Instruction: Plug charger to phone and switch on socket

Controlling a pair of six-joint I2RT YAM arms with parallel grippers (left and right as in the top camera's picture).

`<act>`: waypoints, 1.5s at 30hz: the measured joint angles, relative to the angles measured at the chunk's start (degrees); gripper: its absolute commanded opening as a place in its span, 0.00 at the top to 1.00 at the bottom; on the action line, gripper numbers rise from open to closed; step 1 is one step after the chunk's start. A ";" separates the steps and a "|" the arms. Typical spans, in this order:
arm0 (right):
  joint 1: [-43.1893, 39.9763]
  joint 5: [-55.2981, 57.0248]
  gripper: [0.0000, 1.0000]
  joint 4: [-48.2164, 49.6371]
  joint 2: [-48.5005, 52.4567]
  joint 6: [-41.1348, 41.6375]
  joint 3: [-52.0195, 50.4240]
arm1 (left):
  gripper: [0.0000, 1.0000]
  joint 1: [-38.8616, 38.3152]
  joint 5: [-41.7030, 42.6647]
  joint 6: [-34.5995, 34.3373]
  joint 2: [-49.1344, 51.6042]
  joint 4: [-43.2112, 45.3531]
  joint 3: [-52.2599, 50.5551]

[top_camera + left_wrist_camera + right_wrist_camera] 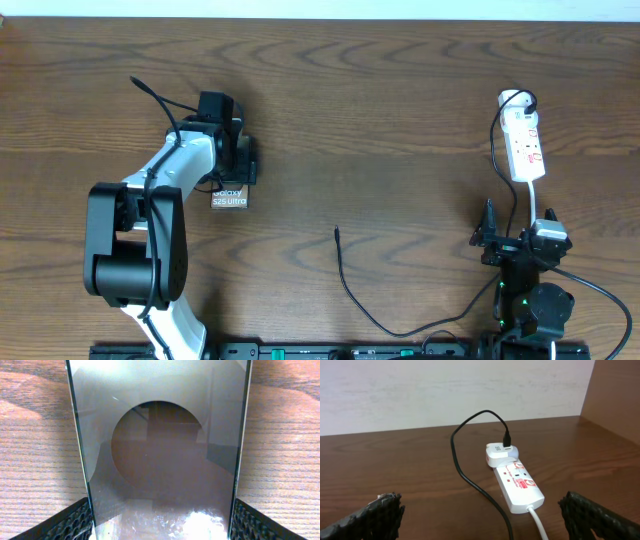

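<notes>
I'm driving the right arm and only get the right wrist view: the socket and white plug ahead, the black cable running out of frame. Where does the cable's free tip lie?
Observer: The charger's free tip lies near the middle of the table, with nothing holding it.
Operator: And the phone?
Observer: The phone is on the table's left side, partly under the left gripper.
Operator: Is it gripped?
Observer: In the left wrist view the finger pads sit at both long edges of the phone. I cannot tell whether they press on it.
</notes>
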 measured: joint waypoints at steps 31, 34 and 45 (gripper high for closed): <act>0.00 0.00 0.01 0.00 0.00 0.00 0.00 | 0.93 0.00 -0.02 0.00 -0.07 -0.02 0.00; 0.00 0.00 0.01 0.00 0.00 0.00 0.00 | 0.93 0.00 -0.02 0.00 -0.07 -0.02 0.00; 0.00 0.00 0.01 0.00 0.00 0.00 0.00 | 0.93 0.00 -0.04 0.00 -0.17 -0.02 0.00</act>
